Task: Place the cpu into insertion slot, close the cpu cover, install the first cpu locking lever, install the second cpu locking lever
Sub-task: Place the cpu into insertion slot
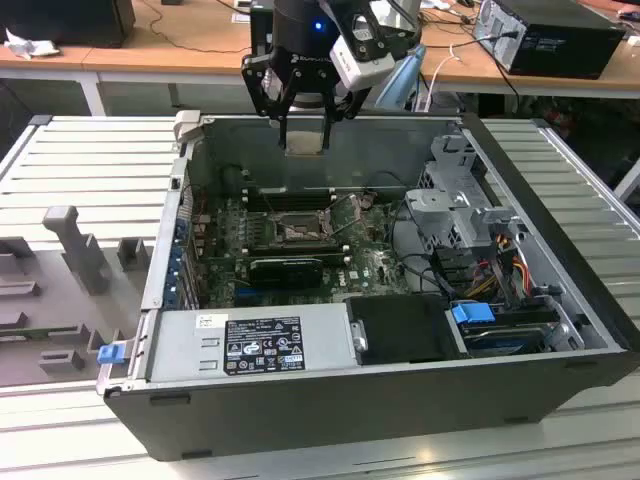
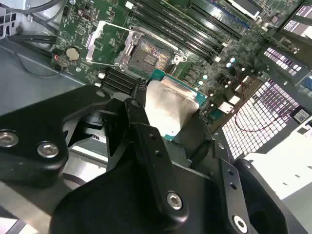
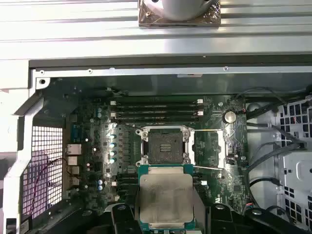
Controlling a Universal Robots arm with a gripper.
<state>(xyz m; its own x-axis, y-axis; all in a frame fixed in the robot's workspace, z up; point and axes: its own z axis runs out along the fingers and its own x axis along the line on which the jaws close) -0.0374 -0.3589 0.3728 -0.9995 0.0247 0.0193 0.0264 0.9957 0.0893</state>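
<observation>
Jaws: closed on the cpu, chip held flat.
Insertion slot: uncovered, on the motherboard, below the cpu, well apart.

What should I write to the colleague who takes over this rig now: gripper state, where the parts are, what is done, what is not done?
The gripper is shut on the cpu and holds it above the open computer case.
The insertion slot is empty.
The cpu cover is open, swung to the side of the slot.
Done: the cpu is in the grip.
Left: all four steps of the task.
</observation>
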